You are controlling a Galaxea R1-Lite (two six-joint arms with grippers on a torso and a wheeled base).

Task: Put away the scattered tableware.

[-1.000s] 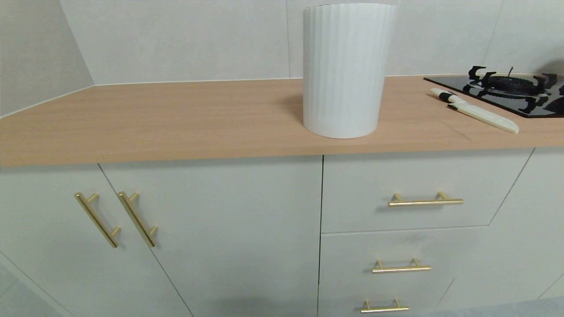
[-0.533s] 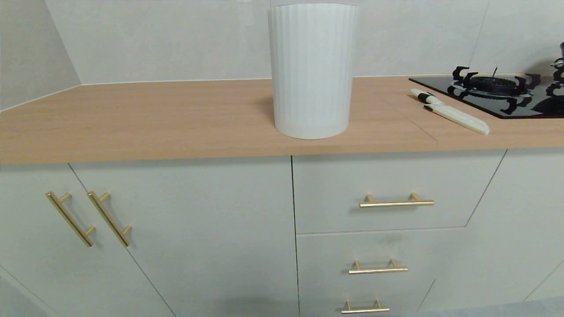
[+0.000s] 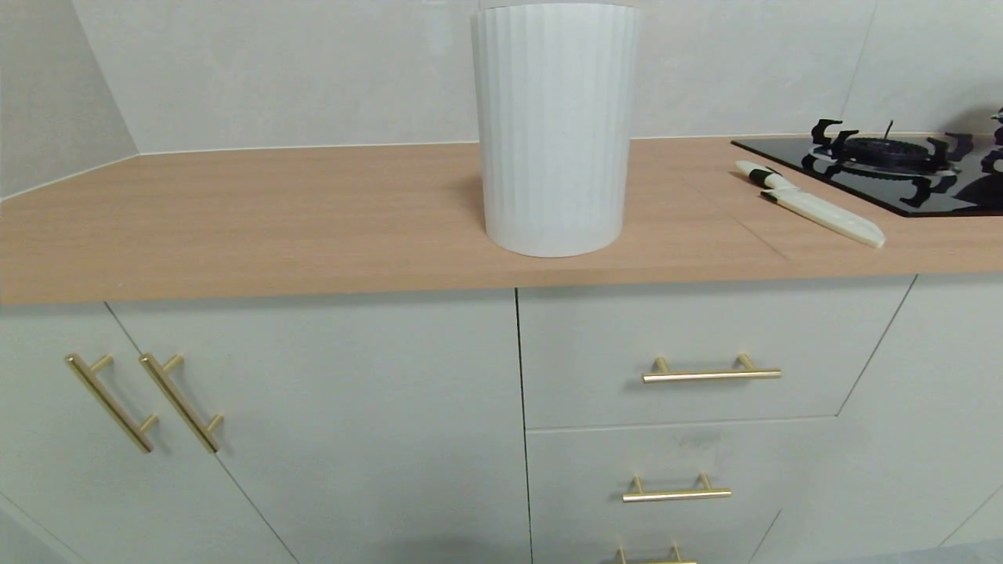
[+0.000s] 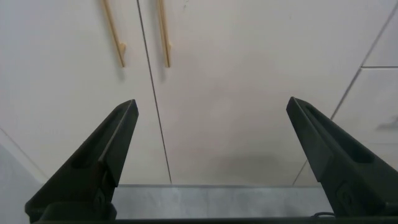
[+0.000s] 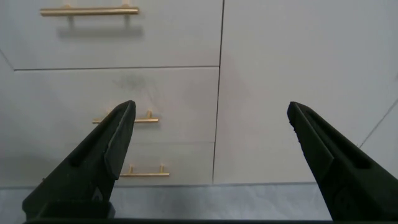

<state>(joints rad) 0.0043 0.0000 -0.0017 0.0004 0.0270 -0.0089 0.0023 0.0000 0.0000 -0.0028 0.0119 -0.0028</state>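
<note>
A white knife [image 3: 812,205] with a black band on its handle lies on the wooden countertop [image 3: 235,227] at the right, beside the hob. A tall white ribbed container [image 3: 555,129] stands upright near the counter's front edge, around the middle. My left gripper [image 4: 211,109] is open and low down, facing the cabinet doors with two gold handles [image 4: 163,32]. My right gripper [image 5: 211,112] is open too, facing the drawer fronts [image 5: 112,99]. Nothing sits between either pair of fingers.
A black gas hob [image 3: 893,160] with a burner grate occupies the counter's far right. Below the counter are pale cabinet doors with gold handles [image 3: 180,401] on the left and stacked drawers with gold bar handles [image 3: 711,374] on the right. Tiled wall runs behind.
The whole head view has shifted: the scene slid left, then slightly down, so the camera moved. The knife and container keep their places on the counter.
</note>
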